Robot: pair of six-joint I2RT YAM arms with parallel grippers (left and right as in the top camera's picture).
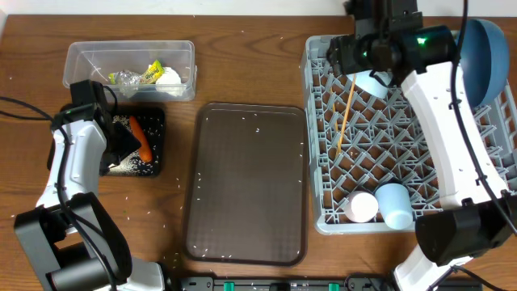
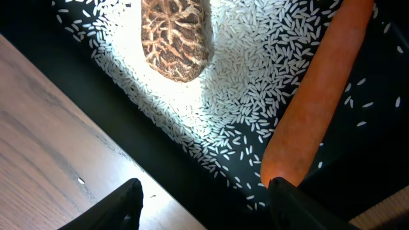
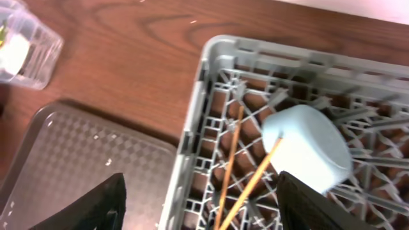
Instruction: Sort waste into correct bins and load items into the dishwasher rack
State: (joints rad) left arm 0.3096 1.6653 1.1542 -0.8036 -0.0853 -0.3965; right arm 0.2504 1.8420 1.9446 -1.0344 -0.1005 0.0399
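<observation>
Left hand [image 2: 203, 207]: wide, empty, over black tray [image 2: 137, 140] rim.
Carrot [image 2: 319, 96]: tip beside one finger.
Right hand [image 3: 211, 207]: wide, above chopsticks [image 3: 231, 160], rack [image 3: 192, 128] rim.

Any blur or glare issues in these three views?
Overhead: sharp, evenly lit, only a green LED glowing on the right arm. Left wrist: crisp, but a bright hotspot washes out the rice by the lump; tray corners fall dark. Right wrist: smeared throughout, the cup and rack soft-edged.
</observation>
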